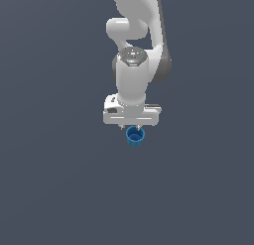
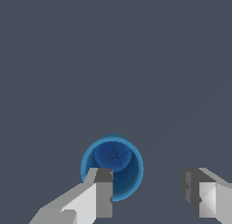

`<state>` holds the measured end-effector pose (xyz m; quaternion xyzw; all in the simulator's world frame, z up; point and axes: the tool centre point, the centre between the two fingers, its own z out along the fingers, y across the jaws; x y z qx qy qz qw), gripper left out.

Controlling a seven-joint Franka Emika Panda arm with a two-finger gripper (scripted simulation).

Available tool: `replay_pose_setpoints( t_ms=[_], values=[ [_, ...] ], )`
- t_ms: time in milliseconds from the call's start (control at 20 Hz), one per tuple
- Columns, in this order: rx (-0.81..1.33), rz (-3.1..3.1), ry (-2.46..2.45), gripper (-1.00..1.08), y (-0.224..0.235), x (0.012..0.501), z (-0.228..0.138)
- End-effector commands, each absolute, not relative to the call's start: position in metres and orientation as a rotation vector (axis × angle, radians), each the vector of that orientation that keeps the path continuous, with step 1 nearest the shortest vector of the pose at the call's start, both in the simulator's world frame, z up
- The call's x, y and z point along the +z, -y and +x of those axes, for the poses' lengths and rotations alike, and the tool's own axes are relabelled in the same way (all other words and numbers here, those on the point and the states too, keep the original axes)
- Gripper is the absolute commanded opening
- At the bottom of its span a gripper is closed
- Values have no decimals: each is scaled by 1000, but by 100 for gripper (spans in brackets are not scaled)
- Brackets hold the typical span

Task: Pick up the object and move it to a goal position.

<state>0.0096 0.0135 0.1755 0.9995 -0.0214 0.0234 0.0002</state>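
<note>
Floor (image 1: 49, 189) w/ nothing near the blue cup (image 1: 135, 136), which stands upright, mouth up, axis vertical; gripper (image 2: 147, 191) above it, jaws spread wide, holding nothing.

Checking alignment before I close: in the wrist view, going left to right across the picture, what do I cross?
One gripper finger, overlapping the near rim of the blue cup → a bare gap of floor → the other finger. The cup sits off-centre, not midway in the gripper.

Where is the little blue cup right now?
In the exterior view the blue cup sits near the middle, just under the gripper. The wrist view shows its jaws open, one overlapping the cup's rim.
</note>
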Motion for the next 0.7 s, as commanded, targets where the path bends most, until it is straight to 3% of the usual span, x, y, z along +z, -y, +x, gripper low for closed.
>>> replay_pose_setpoints(
  t_ms=[0, 650],
  values=[
    [77, 3133, 97, 28, -14, 173, 8],
    [125, 3049, 396, 28, -15, 154, -3]
  ],
)
